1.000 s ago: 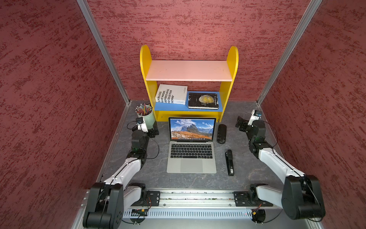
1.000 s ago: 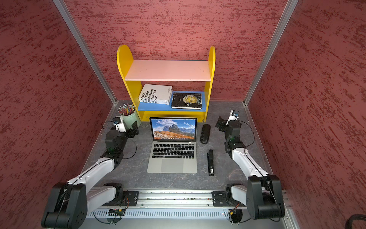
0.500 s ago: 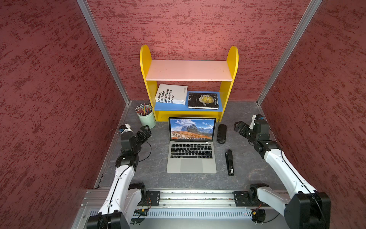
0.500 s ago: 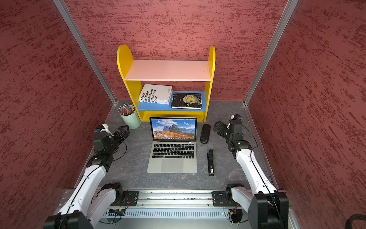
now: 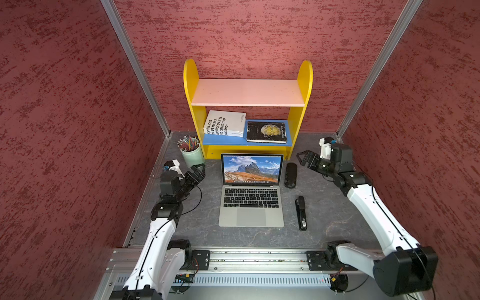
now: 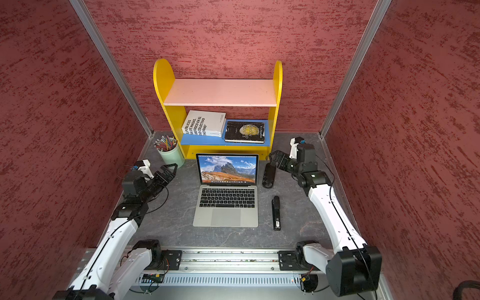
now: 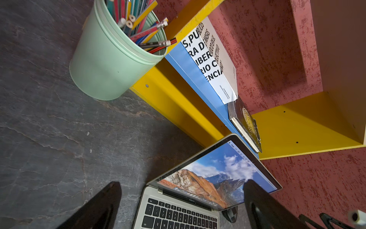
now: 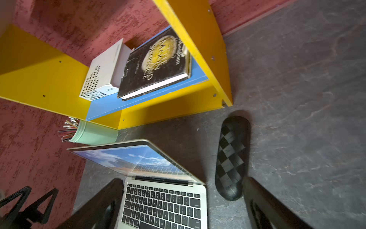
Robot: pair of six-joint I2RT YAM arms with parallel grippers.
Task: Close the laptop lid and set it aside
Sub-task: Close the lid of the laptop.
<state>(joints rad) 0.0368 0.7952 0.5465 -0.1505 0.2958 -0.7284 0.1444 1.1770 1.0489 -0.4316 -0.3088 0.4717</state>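
Your left arm (image 5: 159, 235) reaches forward from its base, the wrist bent so that the left gripper (image 5: 199, 170) points inward and away from you. Its jaws stand wide apart and hold nothing; both black fingers (image 7: 108, 200) show in the left wrist view. Your right arm (image 5: 374, 210) stretches farther forward, with the right gripper (image 5: 300, 158) turned inward, equally spread and empty.

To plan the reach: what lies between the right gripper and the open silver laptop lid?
Only a black oval checkered case lies there, as both top views show.
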